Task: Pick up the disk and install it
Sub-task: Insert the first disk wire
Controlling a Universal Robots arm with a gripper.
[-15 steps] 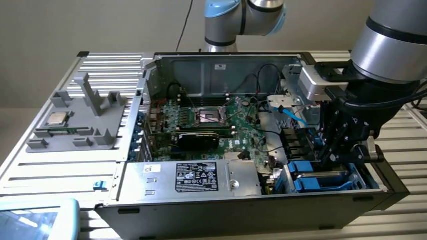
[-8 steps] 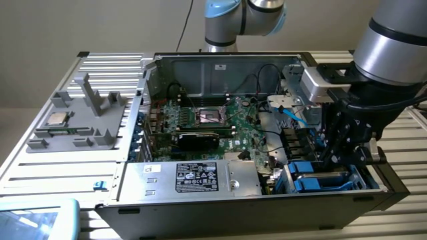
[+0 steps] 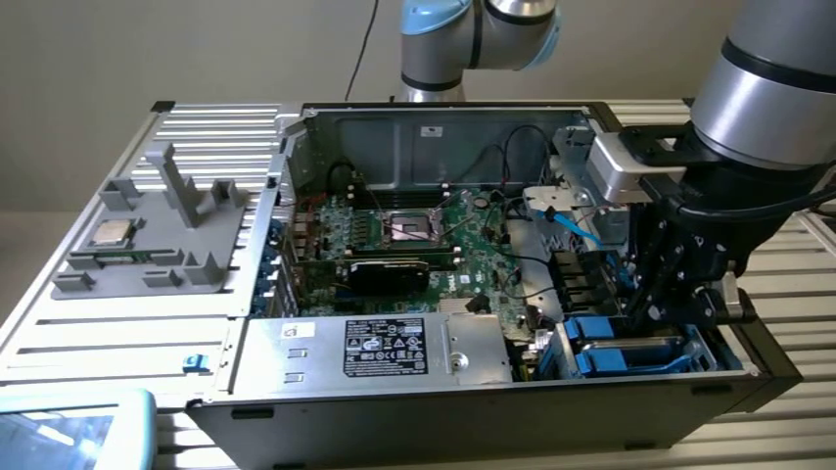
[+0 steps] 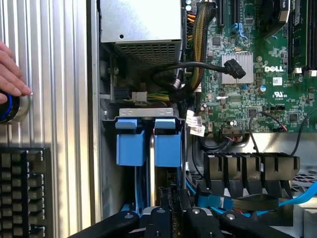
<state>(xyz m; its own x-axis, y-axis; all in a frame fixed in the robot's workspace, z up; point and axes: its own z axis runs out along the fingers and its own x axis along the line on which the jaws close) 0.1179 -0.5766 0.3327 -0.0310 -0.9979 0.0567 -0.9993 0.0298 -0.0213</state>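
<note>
One open computer case [image 3: 432, 122] sits on one slatted surface [image 3: 117, 328]. Inside are one green motherboard [image 4: 257, 94], one silver box with a black label [image 3: 379, 348] and two blue disk carriers [image 4: 131, 144]. One grey fixture [image 3: 196, 211] carries one square chip [image 3: 112, 233]. There are also one keyboard [image 4: 22, 193] and one hand [image 4: 10, 69].

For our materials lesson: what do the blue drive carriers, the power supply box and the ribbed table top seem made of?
The blue drive carriers: likely moulded plastic, matte, evenly coloured. The power supply box: probably sheet steel, dull silver, punched vent holes. The table top: looks like extruded aluminium, satin sheen, straight ribs.
</note>
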